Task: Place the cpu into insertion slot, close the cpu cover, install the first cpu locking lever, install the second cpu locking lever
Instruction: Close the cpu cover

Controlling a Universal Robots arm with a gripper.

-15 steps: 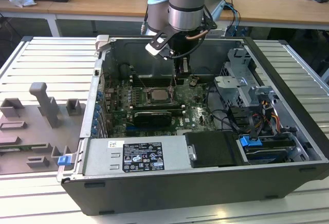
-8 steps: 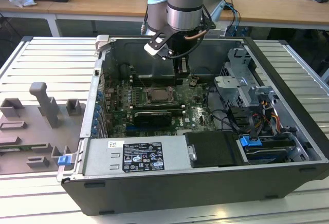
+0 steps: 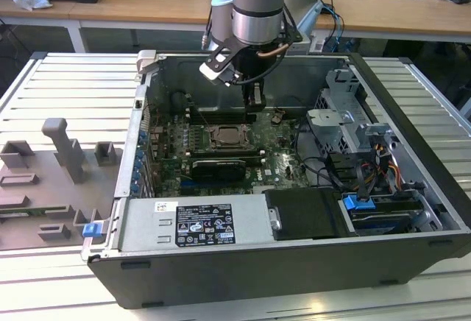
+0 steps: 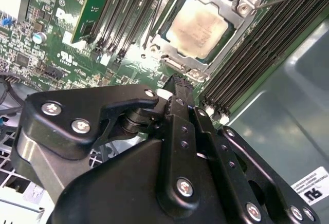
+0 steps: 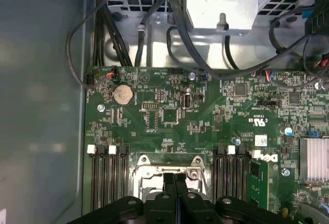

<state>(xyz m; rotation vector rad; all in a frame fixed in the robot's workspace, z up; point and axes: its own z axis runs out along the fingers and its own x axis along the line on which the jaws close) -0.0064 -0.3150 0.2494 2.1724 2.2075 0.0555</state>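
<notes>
One pale silver-beige square cpu (image 4: 198,29) lies in its socket under the thin silvery metal cpu cover (image 4: 237,3).
I see my black gripper (image 5: 176,176) just beside that cover, fingers pressed together, holding nothing.

cpu (image 4: 198,29): you have one
cpu cover (image 4: 235,35): one
tool (image 5: 175,178): one
coin battery (image 5: 123,94): one
graphics card (image 3: 215,168): one
memory-slot banks (image 5: 109,178): you can count two
computer case (image 3: 294,277): one

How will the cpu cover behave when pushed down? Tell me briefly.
The cpu cover is thin silvery sheet metal, so probably stiff but light, perhaps flexing slightly. It lies flat around the cpu, so it likely won't tip. Its smooth surface may let the gripper slide.
</notes>
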